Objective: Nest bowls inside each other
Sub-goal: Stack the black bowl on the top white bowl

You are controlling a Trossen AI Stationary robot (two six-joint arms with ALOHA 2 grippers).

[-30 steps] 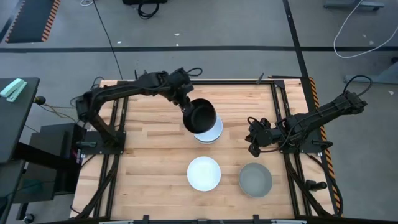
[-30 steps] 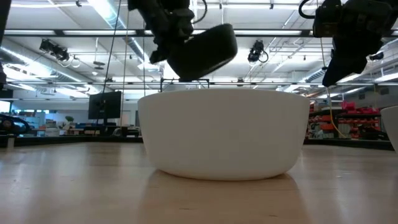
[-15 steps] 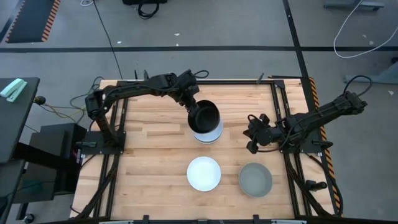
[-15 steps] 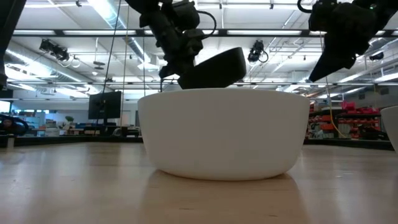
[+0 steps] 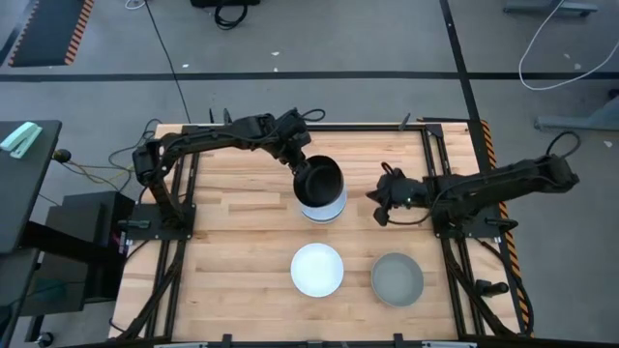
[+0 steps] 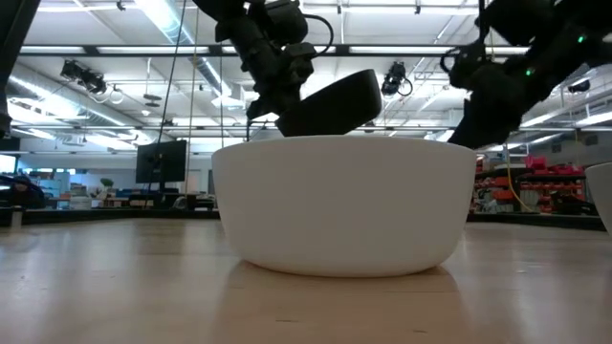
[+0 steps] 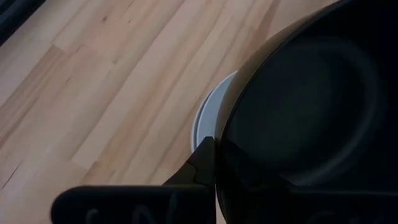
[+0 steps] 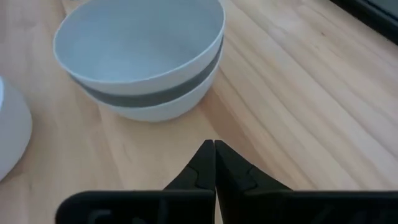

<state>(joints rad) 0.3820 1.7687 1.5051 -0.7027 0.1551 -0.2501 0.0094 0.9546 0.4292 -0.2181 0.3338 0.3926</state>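
No lettering is readable. On the pale wood-plank bench, the left end effector is clenched on the round black bowl, tilted above a white bowl. The right end effector hangs clenched, empty. Beyond, a strip-lit hall.

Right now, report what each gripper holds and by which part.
The left gripper grips the black bowl by its rim. The right gripper is shut on nothing.

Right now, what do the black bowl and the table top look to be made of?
Black bowl: probably glazed ceramic or hard plastic; smooth surface with a soft sheen, so I can't tell which. Table top: wood, butcher-block style, with visible joined strips and grain.
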